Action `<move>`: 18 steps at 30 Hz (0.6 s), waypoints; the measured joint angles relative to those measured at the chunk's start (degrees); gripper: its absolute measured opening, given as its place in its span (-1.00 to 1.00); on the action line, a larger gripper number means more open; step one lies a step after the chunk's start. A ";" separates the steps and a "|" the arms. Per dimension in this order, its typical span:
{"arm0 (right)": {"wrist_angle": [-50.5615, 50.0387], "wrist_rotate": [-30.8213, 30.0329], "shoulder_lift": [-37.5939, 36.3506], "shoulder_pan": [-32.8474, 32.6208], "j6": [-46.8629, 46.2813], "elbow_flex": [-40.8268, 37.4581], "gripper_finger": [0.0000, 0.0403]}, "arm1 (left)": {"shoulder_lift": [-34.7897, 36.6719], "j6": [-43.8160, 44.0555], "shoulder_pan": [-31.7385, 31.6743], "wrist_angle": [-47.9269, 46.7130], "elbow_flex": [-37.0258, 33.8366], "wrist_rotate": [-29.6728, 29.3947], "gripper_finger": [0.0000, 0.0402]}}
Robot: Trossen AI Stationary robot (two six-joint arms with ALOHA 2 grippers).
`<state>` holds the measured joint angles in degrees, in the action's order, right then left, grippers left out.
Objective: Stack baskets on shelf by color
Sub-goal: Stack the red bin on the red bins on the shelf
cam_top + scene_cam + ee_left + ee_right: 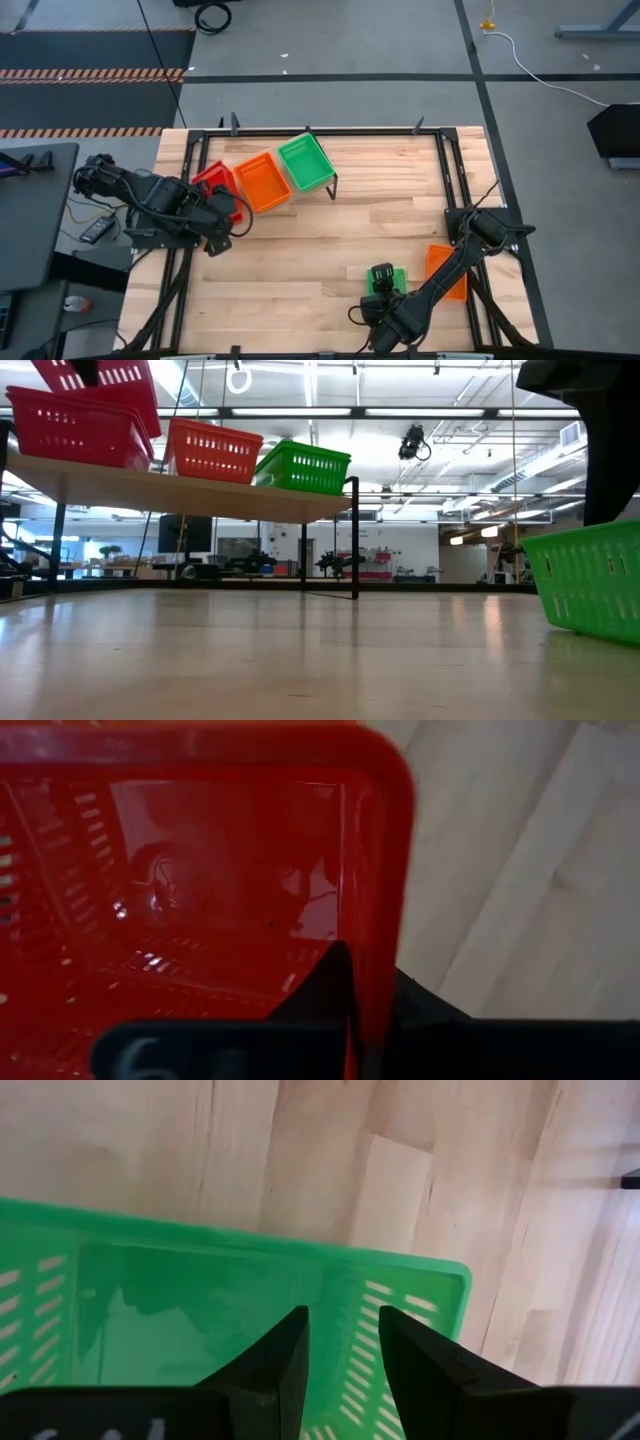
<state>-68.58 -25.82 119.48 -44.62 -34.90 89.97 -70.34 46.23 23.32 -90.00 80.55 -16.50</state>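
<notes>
Left tool (232, 212) clamped on the rim of a tilted red plastic mesh basket (100, 378), held above another red mesh basket (75, 428) at the left end of the pale wooden shelf (200, 495); an orange mesh basket (212, 452) and a green mesh basket (303, 467) in line to its right. Likely to catch a corner and ride skewed instead of nesting, given the tilt; possible shove of the lower basket toward the shelf edge or into the orange one. Right tool (340, 1350) down at the near side of the table (330, 250), fingers narrowly apart over the inside of a second green mesh basket (200, 1320), not visibly pinching: no grip yet, likely to slip or tip on lifting. Another orange mesh basket (447, 272) just right of that arm, at risk of a knock
</notes>
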 joint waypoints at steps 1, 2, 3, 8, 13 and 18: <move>0.02 0.02 0.00 0.00 -0.04 0.00 -0.35 | 0.02 0.31 0.16 -0.02 0.00 0.14 -0.96; 0.12 0.02 0.00 -0.04 -0.04 0.00 -0.35 | 0.02 0.63 0.48 0.00 0.00 0.25 -0.95; 0.23 0.02 0.00 -0.04 -0.04 0.00 -0.35 | 0.02 0.92 0.77 -0.01 0.00 0.23 -0.93; 0.37 0.02 0.00 -0.04 -0.02 0.00 -0.35 | 0.02 1.12 1.43 -0.02 0.00 -0.09 -0.82; 0.37 0.02 0.00 -0.04 -0.03 0.00 -0.36 | 0.04 1.17 1.39 -0.01 0.00 -1.21 -0.64; 0.39 0.15 0.00 -0.04 0.00 0.00 -0.35 | 0.04 2.65 1.39 0.00 0.00 -1.68 -0.44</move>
<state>-68.18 -25.67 119.48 -44.66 -34.89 89.97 -70.30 48.89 24.71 -90.00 80.55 -18.18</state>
